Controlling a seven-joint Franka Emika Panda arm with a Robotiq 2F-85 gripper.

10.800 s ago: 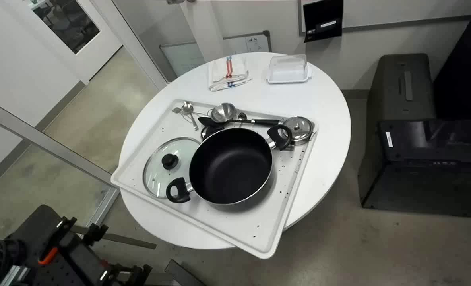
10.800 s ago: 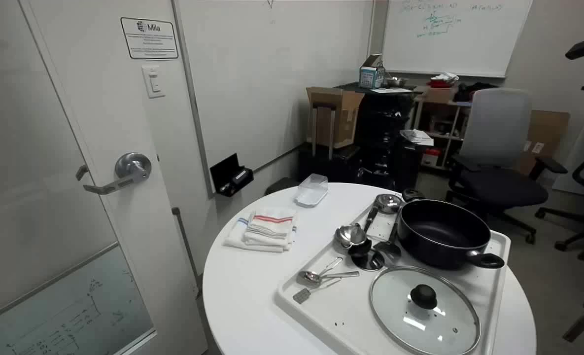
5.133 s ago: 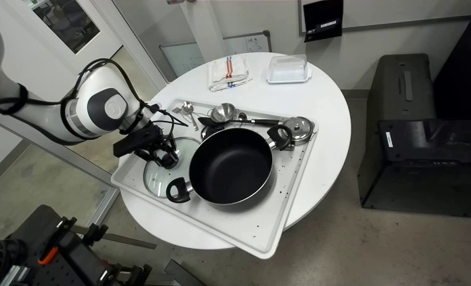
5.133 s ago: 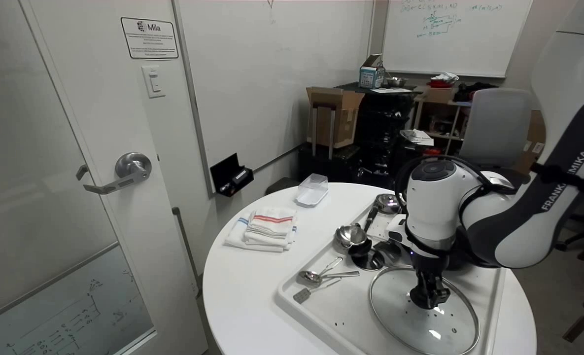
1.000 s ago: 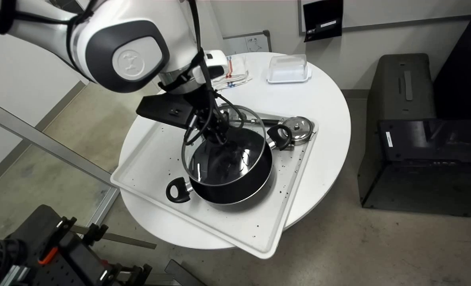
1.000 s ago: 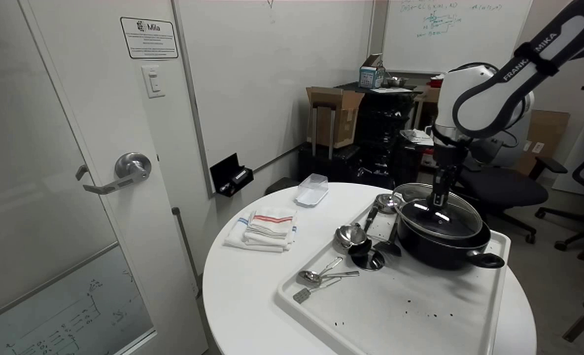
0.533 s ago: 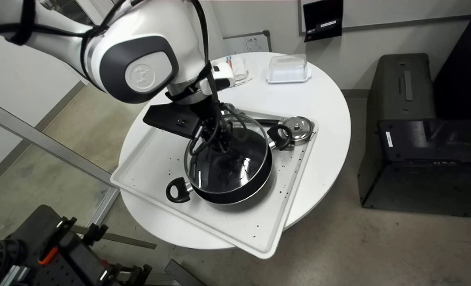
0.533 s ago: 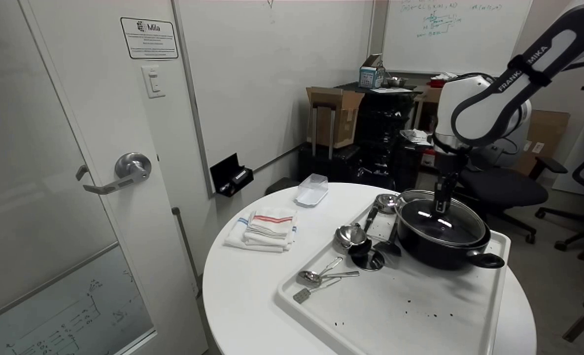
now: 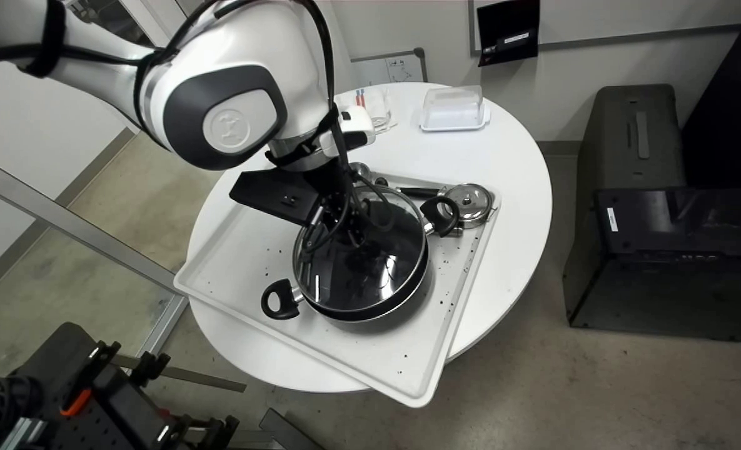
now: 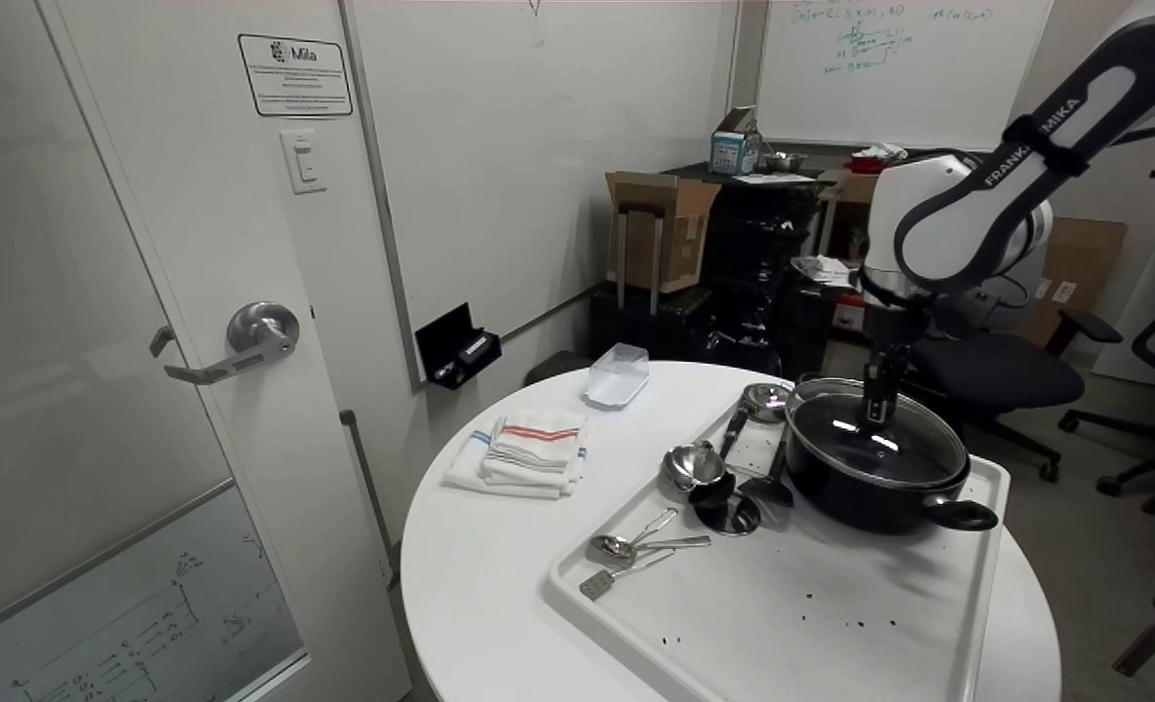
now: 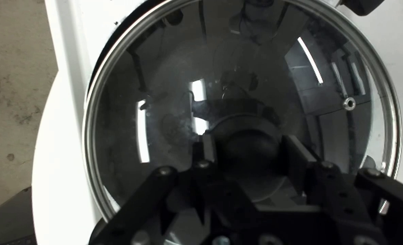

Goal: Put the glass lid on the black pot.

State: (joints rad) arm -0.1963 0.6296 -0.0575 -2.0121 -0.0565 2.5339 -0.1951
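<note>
The glass lid [image 9: 345, 284] covers the black pot [image 10: 850, 502] in both exterior views, its metal rim nearly lined up with the pot's. A dark strip of pot shows past the rim on one side, also at the upper left of the wrist view. Whether the lid rests on the pot or hangs just above it, I cannot tell. My gripper [image 11: 247, 148] points down over the lid's middle, shut on the black knob [image 11: 249, 149], with a finger on each side. In an exterior view, the gripper [image 10: 877, 408] stands upright above the glass.
Pot and utensils share a white tray [image 10: 782, 609] on a round white table [image 10: 499, 565]. Along the tray lie a metal ladle [image 10: 694, 466], small spoons [image 10: 618, 548] and a small lidded metal item [image 9: 470, 203]. Folded towels [image 10: 533, 453] and a clear-topped container [image 9: 453, 111] sit farther off.
The lid, earlier flat on the tray beside the pot, has been carried over it by the gripper. During the last second, lid and gripper have come lower and shifted closer to the pot's centre.
</note>
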